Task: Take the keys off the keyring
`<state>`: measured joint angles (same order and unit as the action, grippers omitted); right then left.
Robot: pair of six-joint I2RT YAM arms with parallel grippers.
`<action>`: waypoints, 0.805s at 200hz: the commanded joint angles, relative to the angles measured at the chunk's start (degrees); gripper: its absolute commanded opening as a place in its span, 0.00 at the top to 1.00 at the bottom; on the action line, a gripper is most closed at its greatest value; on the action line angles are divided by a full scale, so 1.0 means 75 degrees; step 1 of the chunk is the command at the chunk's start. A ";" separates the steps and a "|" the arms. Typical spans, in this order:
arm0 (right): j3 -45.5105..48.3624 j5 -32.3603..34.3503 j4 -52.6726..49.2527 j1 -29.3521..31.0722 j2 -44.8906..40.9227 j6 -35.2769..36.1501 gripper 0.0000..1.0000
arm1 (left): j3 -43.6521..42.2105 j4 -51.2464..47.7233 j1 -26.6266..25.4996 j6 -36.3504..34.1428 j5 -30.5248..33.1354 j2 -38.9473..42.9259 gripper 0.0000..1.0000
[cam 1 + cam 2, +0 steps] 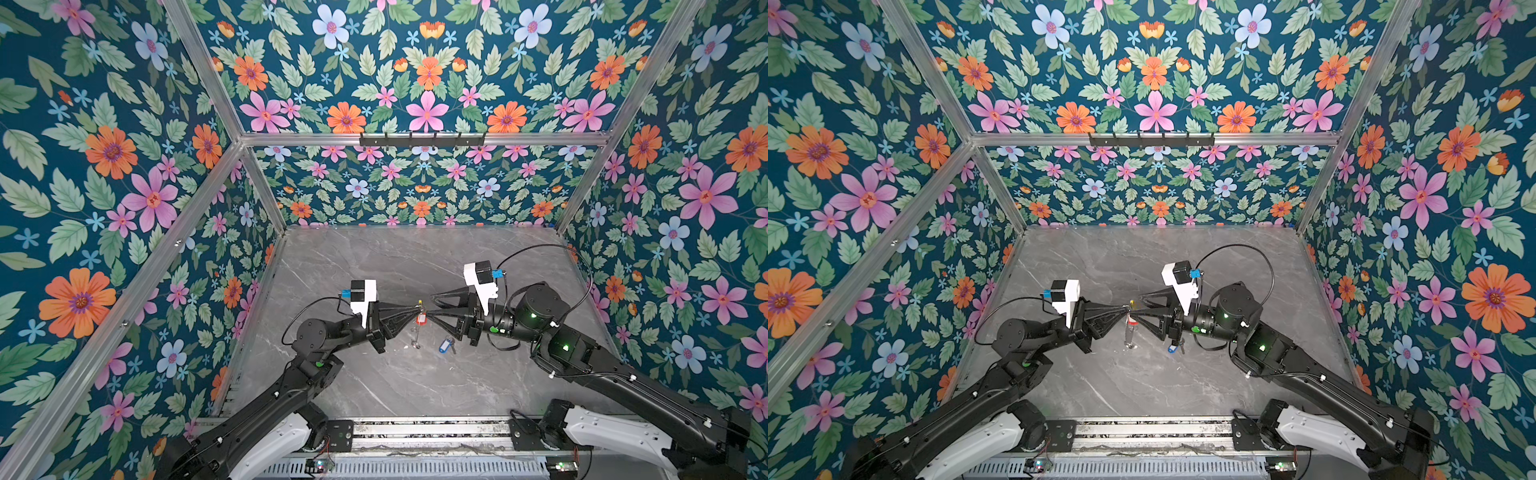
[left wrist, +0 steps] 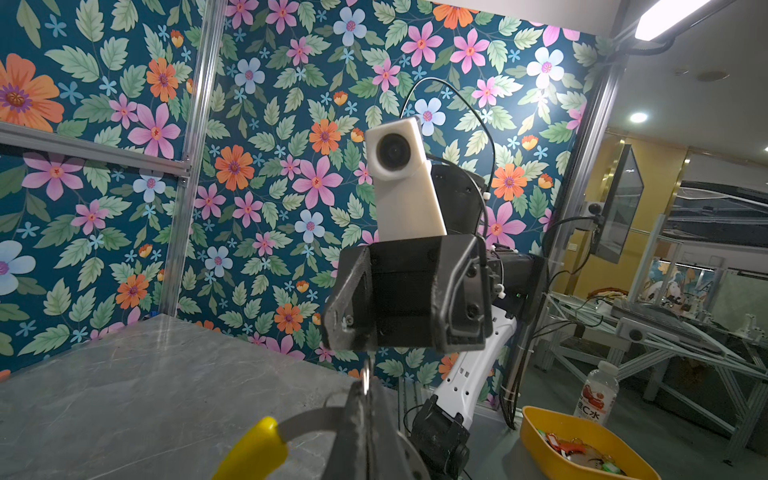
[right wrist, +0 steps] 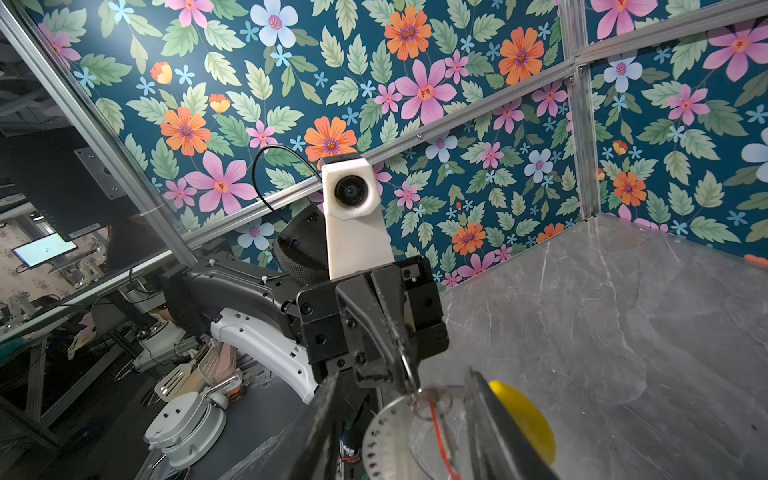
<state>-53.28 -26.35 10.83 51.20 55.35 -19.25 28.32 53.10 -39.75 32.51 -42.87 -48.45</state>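
Marble counter (image 1: 374, 266), floral walls (image 1: 428, 62). Left fingers (image 1: 415, 308) clamping shut on keyring (image 2: 307, 420) wire beside yellow sleeve (image 2: 253, 453). Right fingers (image 1: 436, 315) standing part-open around red-tagged key (image 1: 421, 319); blue-tagged key (image 1: 444, 345) lying on counter below them. Light, slippery, swinging: pinching flat key head looking safest.

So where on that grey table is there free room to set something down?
Bare: the far half of the table, from the keyring to the back wall, and the near stretch toward the front rail. Crowded: the middle, where the left gripper and right gripper meet at the keyring with its red-tagged key; the blue-tagged key lies close by.
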 commanded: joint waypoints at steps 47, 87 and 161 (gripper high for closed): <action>-0.0024 0.1048 -0.0541 0.0273 -0.0317 0.0367 0.51 | -0.0037 0.0443 -0.0002 0.0025 0.0088 -0.0021 1.00; -0.0016 -0.0169 -0.0498 -0.0370 -0.0259 -0.0353 0.47 | -0.0071 0.0432 0.0005 0.0024 0.0126 0.0002 1.00; -0.0017 -0.1386 0.0138 -0.0461 0.0175 -0.0591 0.61 | -0.0107 0.0487 0.0002 0.0049 0.0126 0.0011 1.00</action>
<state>-53.15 -34.02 7.77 47.70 56.55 -22.52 27.55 54.04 -39.75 32.80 -42.11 -48.40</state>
